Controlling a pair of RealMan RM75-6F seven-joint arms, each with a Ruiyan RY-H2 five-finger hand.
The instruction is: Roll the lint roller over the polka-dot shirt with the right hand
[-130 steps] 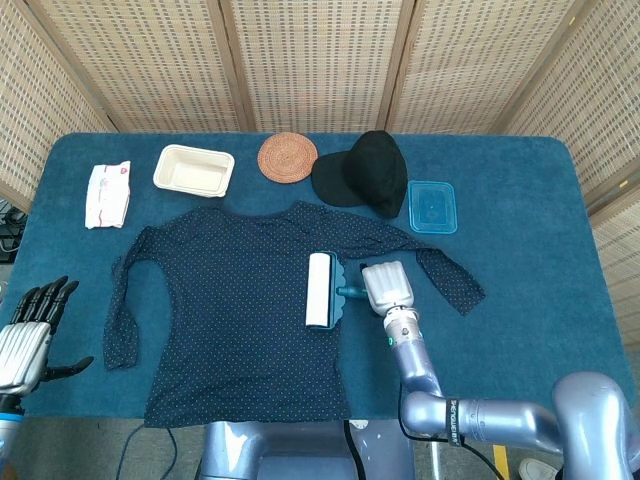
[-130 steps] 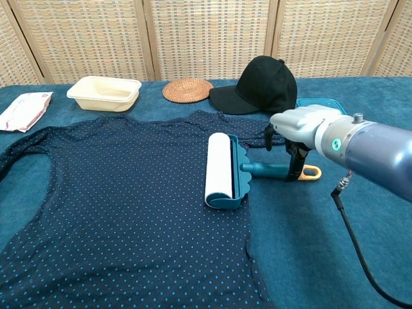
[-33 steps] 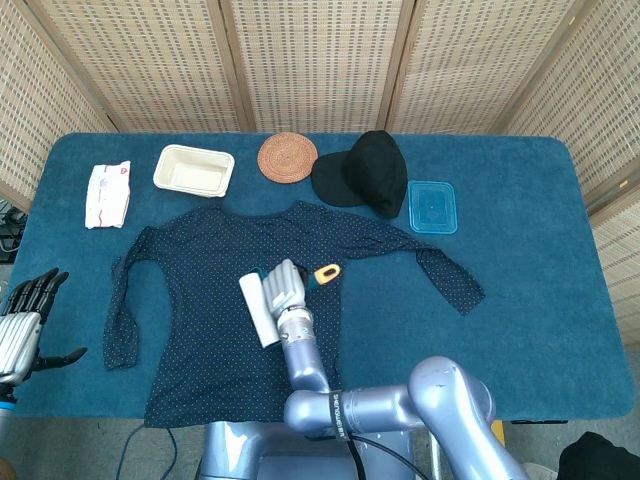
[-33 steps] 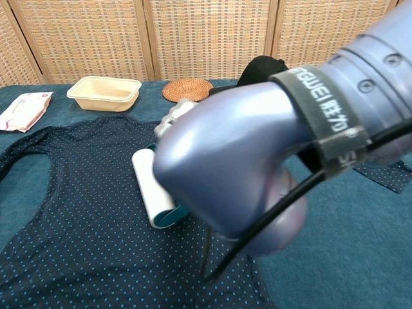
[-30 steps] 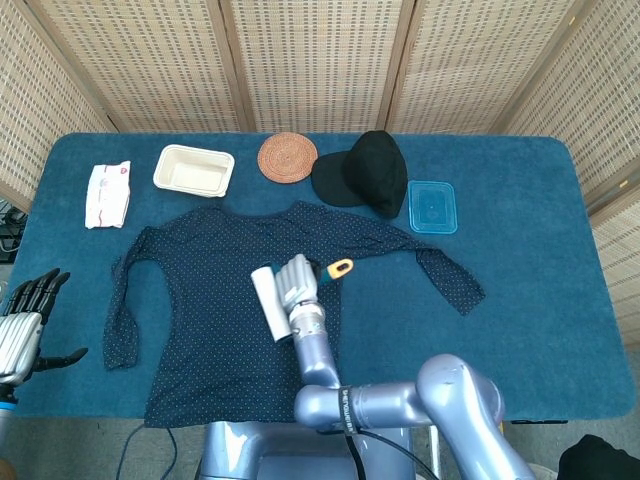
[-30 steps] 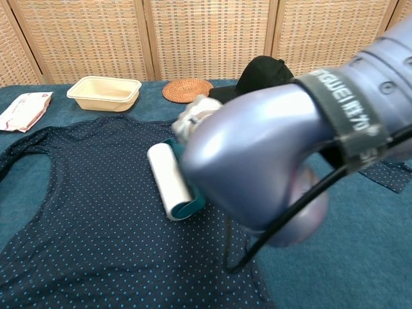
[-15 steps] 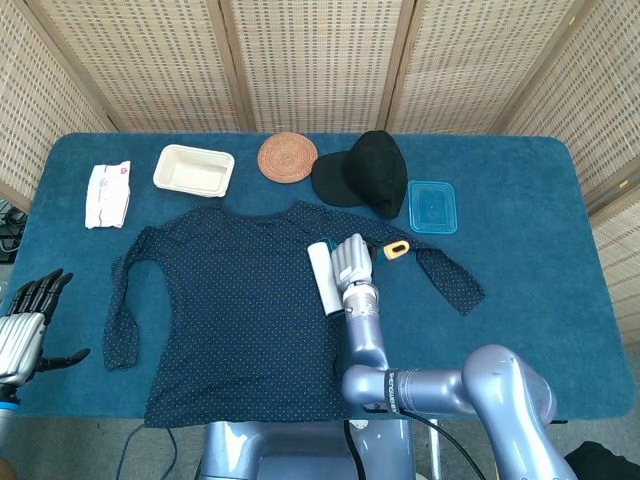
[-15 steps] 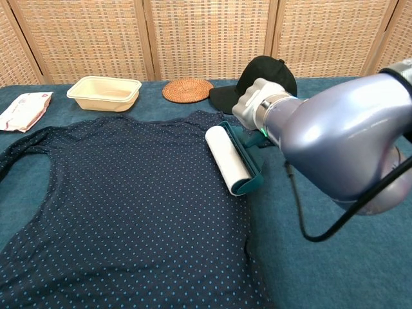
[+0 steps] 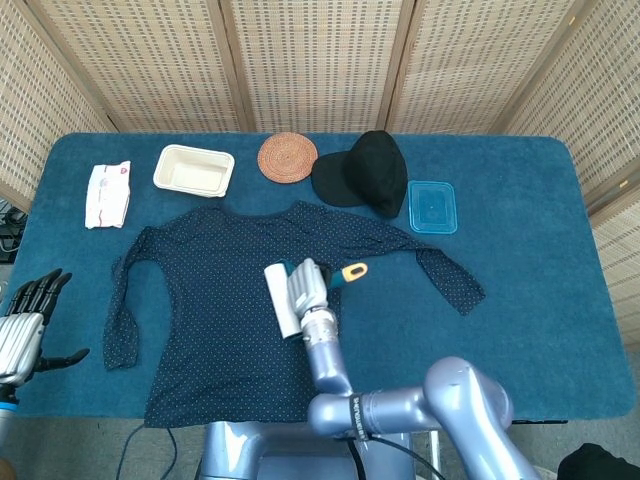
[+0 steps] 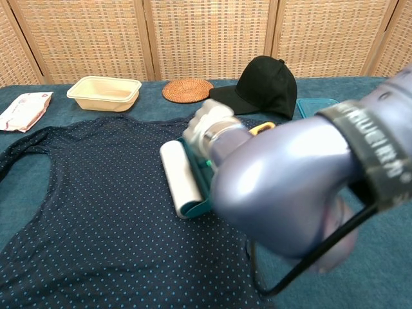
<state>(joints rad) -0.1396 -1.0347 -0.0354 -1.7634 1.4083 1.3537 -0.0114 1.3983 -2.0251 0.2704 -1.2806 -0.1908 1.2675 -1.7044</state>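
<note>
The navy polka-dot shirt (image 9: pixel 215 300) (image 10: pixel 96 212) lies flat on the blue table. A lint roller with a white roll (image 9: pixel 281 301) (image 10: pixel 179 177) and teal frame rests on the shirt's middle. Its yellow-tipped handle end (image 9: pixel 354 270) (image 10: pixel 262 129) points right. My right hand (image 9: pixel 308 287) (image 10: pixel 209 125) grips the handle, just right of the roll. The right arm fills much of the chest view and hides the shirt's right side there. My left hand (image 9: pixel 22 325) hangs open over the table's left edge, in the head view only.
Along the table's back sit a white packet (image 9: pixel 107 193), a cream tray (image 9: pixel 193 170) (image 10: pixel 104 93), a round woven coaster (image 9: pixel 287 157) (image 10: pixel 187 89), a black cap (image 9: pixel 364 171) (image 10: pixel 264 85) and a blue lid (image 9: pixel 431 207) (image 10: pixel 309 103). Woven screens stand behind.
Half a second ago the roller was at the shirt's right edge. My right hand has rolled it leftward to the shirt's middle. The left hand has stayed put.
</note>
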